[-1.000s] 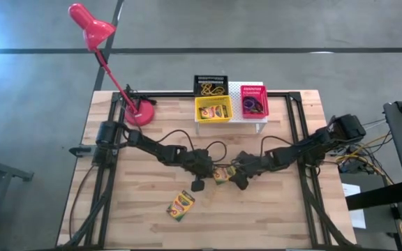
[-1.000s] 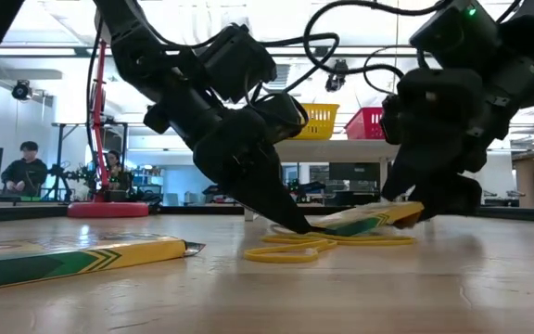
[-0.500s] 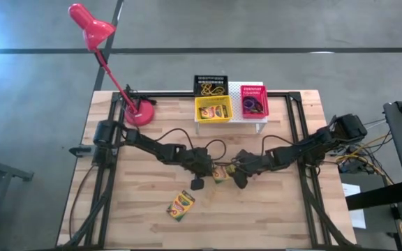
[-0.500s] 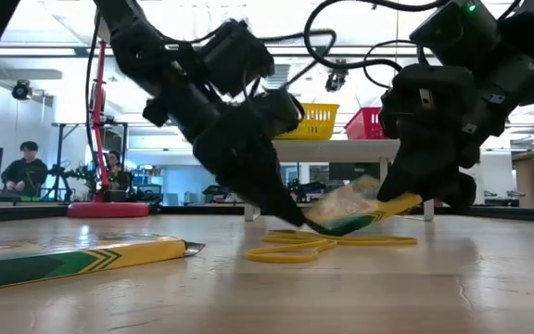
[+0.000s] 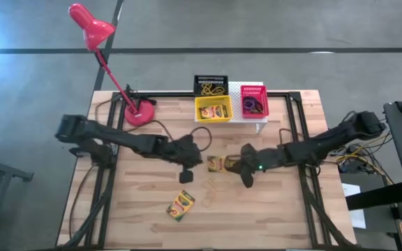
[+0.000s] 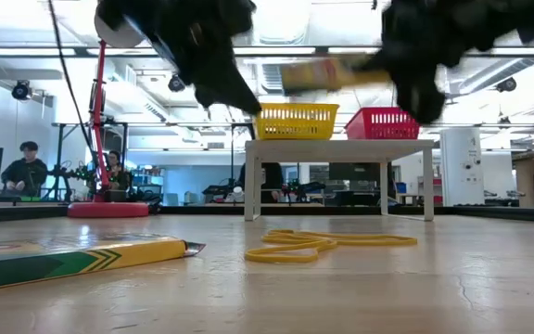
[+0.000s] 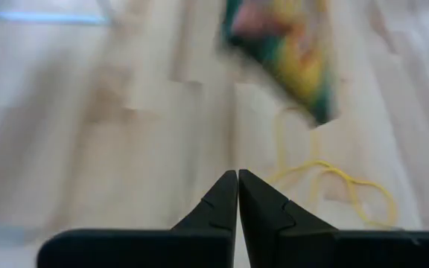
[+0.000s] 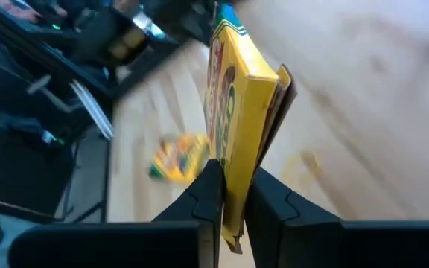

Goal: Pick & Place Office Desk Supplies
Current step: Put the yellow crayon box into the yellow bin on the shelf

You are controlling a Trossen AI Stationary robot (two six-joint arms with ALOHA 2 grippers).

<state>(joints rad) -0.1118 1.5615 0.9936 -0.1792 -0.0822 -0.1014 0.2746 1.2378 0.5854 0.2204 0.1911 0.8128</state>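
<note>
My right gripper (image 5: pixel 232 166) is shut on a yellow-green crayon box (image 5: pixel 218 164) and holds it high above the table's middle (image 6: pixel 327 72). My left gripper (image 7: pixel 237 186) is shut and empty; it hangs just left of that box (image 5: pixel 201 155). A second crayon box (image 5: pixel 180 206) lies flat on the wood nearer the front edge. Yellow rubber bands (image 6: pixel 327 244) lie on the table under the lifted box. At the back, a yellow basket (image 5: pixel 213 109) holds a third crayon box, beside a black basket (image 5: pixel 209 85) and a pink-red basket (image 5: pixel 254 101). My right gripper pinches the crayon box by one end, a finger on each broad face (image 8: pixel 234 173). The fingers reach in from the table's right, slanting slightly down. The box sticks out beyond the fingertips toward my left gripper, lifted clear of the table.
A red desk lamp (image 5: pixel 139 111) stands at the back left, its head (image 5: pixel 89 24) reaching past the table edge. The yellow and pink-red baskets stand on a white riser (image 6: pixel 339 147). People sit in the room beyond the table (image 6: pixel 24 167).
My right gripper has shut on the crayon box's end and risen, lifting the box from tipped on the table to clear of it. My left gripper, whose tips were at the box's low edge, has drawn up and away. The rubber bands stayed put.
</note>
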